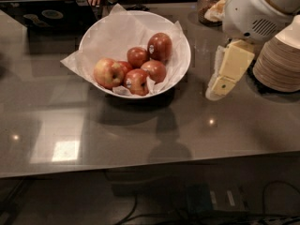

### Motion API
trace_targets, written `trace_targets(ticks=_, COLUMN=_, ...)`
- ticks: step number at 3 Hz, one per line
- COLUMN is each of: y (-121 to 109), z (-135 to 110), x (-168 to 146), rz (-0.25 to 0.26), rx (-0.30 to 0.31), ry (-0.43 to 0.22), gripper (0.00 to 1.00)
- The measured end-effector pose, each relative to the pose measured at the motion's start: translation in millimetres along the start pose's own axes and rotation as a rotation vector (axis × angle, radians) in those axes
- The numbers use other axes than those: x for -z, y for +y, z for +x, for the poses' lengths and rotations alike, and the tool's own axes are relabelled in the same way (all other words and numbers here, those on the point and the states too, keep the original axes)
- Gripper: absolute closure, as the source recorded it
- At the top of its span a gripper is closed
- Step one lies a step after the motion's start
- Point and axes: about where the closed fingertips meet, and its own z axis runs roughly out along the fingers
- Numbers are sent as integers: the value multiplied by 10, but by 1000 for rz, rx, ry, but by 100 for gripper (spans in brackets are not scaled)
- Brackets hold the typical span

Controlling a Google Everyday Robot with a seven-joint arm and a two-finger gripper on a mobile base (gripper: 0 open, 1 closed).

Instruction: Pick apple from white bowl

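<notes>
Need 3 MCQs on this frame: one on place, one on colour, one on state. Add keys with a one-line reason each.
1. Where is the hand relative to the white bowl?
A. Beside it, over the table, next to the plate stack
B. Inside it
C. Resting on top of the plate stack

2. What colour is the largest apple?
A. Green
B. Dark red all over
C. Yellow-orange with a red blush

3. What state is that apple in?
A. Gripped by the hand
B. Lying in the bowl on the paper
C. Sitting on the table outside the bowl

Keys:
1. A: the hand hangs between the bowl and the plates.
2. C: its skin is paler than that of the red apples beside it.
3. B: it sits among the other apples, apart from the hand.
</notes>
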Motion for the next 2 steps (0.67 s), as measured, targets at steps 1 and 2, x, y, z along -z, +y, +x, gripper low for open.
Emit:
trace_targets(ticks=1, y=-37, z=-318, x=-116, rz=-47, rx=36, ry=-107, gripper=0)
trace_targets(ticks=2, y=-37, z=-318, x=-116, rz=-47, rx=36, ry=-107, gripper=0)
